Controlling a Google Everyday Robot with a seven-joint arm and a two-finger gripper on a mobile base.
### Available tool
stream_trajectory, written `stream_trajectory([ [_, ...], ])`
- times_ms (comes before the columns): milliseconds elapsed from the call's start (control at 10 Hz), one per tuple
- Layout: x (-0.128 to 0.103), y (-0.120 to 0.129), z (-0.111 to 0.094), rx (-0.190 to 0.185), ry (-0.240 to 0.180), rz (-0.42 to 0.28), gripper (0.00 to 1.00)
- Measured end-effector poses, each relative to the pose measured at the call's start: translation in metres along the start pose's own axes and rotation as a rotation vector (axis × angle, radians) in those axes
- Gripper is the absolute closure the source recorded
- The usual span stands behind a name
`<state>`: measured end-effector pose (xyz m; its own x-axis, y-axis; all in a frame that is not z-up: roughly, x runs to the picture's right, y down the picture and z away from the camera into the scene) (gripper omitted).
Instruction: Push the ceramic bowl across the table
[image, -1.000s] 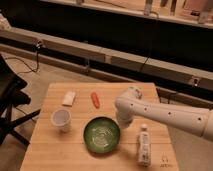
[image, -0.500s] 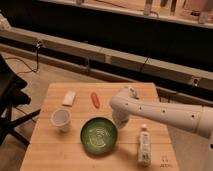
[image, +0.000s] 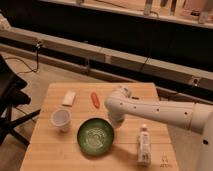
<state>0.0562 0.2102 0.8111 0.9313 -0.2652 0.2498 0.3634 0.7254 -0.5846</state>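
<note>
The table (image: 55, 150), light wood, holds everything. The white arm (image: 160, 112) reaches in from the right, and its gripper (image: 116, 121) is low at the upper-right rim of the ceramic bowl (image: 95, 135), approx. touching it; gripper state cannot be told. The bowl sits front-centre and is empty, only pale swirls inside. The white cup (image: 61, 120) just left of it seems empty too. Step, I judge: contact made, push under way. Next move needs a steady, low sweep w/o hitting the bottle (image: 144, 146).

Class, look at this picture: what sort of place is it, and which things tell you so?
Probably a robot test lab. A white arm with its gripper beside a green bowl on a small wooden table, and cables along the wall.
</note>
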Motion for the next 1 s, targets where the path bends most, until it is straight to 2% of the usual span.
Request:
stream_trajectory([
  [400, -0.013, -0.003, 0.001, -0.003, 0.007, -0.027, 0.81],
  [600, -0.006, -0.006, 0.000, -0.006, 0.007, -0.029, 0.81],
  [1000, -0.016, -0.007, 0.002, -0.011, 0.010, -0.054, 0.81],
])
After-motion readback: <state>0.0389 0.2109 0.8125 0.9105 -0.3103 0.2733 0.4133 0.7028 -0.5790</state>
